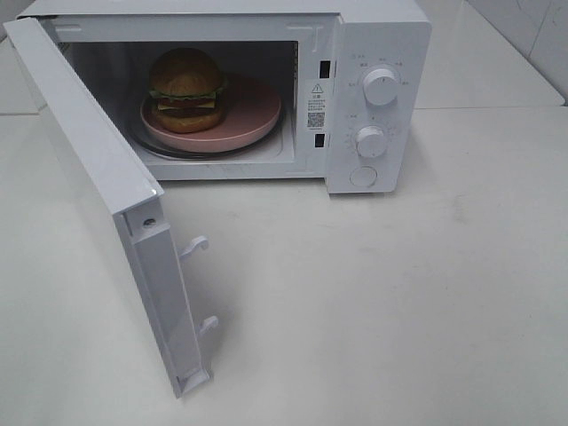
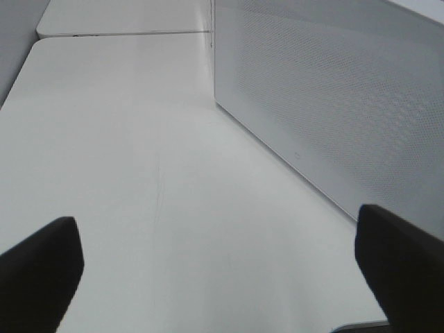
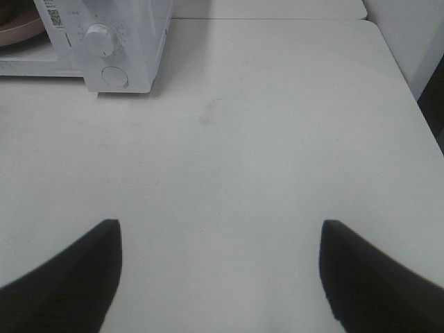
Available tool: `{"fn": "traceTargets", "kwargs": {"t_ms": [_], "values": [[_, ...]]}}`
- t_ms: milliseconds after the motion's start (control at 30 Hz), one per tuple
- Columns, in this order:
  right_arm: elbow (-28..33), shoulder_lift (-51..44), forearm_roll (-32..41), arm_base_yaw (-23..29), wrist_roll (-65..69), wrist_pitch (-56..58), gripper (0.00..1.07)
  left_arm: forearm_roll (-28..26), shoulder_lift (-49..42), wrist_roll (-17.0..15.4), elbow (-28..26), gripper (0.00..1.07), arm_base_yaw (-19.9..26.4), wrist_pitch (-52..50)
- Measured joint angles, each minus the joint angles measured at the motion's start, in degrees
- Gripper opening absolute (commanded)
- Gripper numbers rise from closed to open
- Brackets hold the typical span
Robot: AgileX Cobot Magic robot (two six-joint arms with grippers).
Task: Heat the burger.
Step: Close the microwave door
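Note:
The burger (image 1: 186, 90) stands on a round pink plate (image 1: 253, 114) inside the white microwave (image 1: 382, 35), on its glass turntable. The microwave door (image 1: 106, 177) is swung wide open toward the front left. Neither arm shows in the high view. In the left wrist view my left gripper (image 2: 218, 260) is open over bare table, beside the outer face of the open door (image 2: 333, 104). My right gripper (image 3: 220, 267) is open too, empty, over the table to the right of the microwave front (image 3: 114, 41). A sliver of the pink plate (image 3: 17, 31) shows there.
Two white knobs (image 1: 381, 85) (image 1: 371, 140) and a round button (image 1: 363, 177) sit on the microwave's control panel. Door latch hooks (image 1: 195, 246) stick out from the door edge. The white table (image 1: 399, 302) stretches in front, with a tiled wall at the right.

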Motion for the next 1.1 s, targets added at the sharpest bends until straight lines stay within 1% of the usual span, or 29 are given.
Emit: {"fn": "traceTargets", "kwargs": {"t_ms": [1100], "values": [[0.0,0.0,0.0,0.0,0.0,0.0,0.76,0.06,0.0,0.0,0.0,1.0,0.0,0.0]]}}
